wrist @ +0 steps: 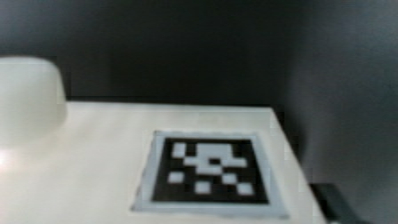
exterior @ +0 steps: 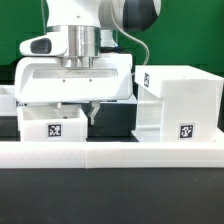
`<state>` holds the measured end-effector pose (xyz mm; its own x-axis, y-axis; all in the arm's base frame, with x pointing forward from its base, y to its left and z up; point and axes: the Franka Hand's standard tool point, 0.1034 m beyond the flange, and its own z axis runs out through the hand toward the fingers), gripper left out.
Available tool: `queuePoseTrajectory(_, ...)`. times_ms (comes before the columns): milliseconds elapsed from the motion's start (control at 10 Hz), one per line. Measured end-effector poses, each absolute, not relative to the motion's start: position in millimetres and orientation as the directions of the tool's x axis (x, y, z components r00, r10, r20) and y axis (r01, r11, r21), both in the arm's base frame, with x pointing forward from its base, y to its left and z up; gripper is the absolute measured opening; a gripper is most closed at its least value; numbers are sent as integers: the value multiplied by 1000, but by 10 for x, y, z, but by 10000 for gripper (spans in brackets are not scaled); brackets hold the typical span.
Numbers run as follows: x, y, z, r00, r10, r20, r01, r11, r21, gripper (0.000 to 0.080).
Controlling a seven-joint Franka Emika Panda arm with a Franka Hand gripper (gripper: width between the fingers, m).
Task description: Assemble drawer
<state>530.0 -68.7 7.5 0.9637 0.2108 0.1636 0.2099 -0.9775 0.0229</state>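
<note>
One end effector (exterior: 91, 113), grip unclear, near tray (exterior: 55, 127); black table (exterior: 113, 120), green backdrop (exterior: 20, 30)

I read no words, numbers or brands. The only markings are black-and-white square tags (exterior: 55, 129): one on the tray (exterior: 32, 128) front, two on the housing (exterior: 190, 100), one on a white panel (wrist: 89, 150) in the wrist view.
</note>
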Motion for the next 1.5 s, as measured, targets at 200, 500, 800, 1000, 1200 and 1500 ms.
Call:
queuePoseTrajectory(200, 5296, -688, 68, 964, 211, 162, 210, -978, 23, 40)
queuePoseTrajectory(500, 5296, -688, 68, 964, 210, 162, 210, -978, 23, 40)
queuePoseTrajectory(800, 5275, -666, 121, 946, 283, 158, 282, -959, 33, 40)
queuePoseTrajectory(1000, 5212, -620, 194, 935, 319, 152, 318, -947, 30, 41)
queuePoseTrajectory(1200, 5072, -603, 254, 920, 365, 143, 364, -931, 32, 41)
queuePoseTrajectory(1500, 5054, -597, 229, 894, 427, 135, 425, -904, 42, 41)
